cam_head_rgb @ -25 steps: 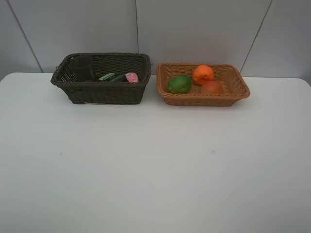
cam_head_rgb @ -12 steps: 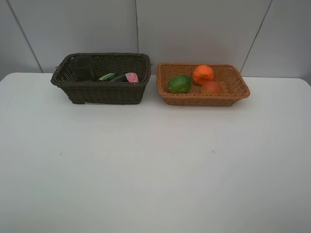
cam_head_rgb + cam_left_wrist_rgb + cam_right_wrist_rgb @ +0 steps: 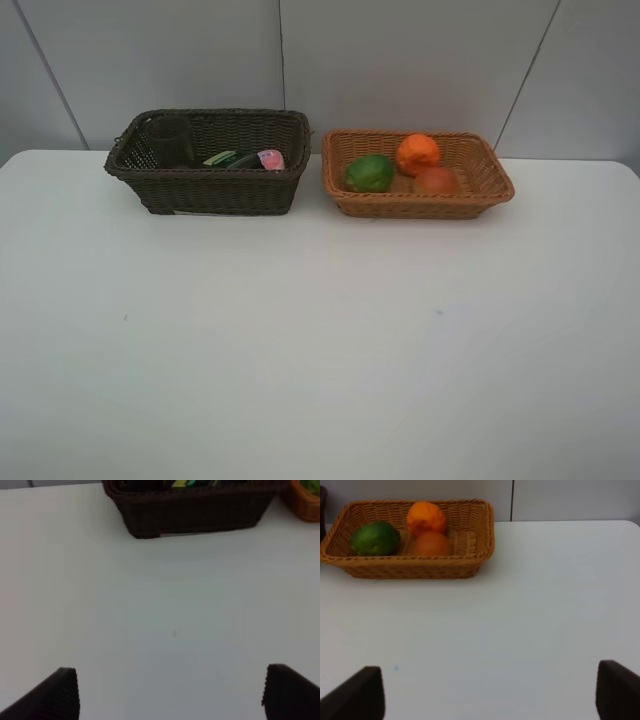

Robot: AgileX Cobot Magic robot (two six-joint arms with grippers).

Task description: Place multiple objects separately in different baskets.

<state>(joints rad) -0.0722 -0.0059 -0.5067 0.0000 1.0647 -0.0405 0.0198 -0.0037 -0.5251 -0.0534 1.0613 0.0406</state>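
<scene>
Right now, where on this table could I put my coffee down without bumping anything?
The white table is bare in front of both baskets, out to its near edge. It is crowded only at the back: the dark basket holds a cup and bottles, the tan basket three fruits, with just a narrow gap between them.

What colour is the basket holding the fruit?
Light orange-tan wicker basket, clearest in the right wrist view.

The deep dark brown wicker basket (image 3: 208,160) hides most of the blackish-green flat bottle (image 3: 232,159) and pink bottle (image 3: 270,159) (cap unseen); the translucent mauve cup (image 3: 169,141) looks murky.
</scene>
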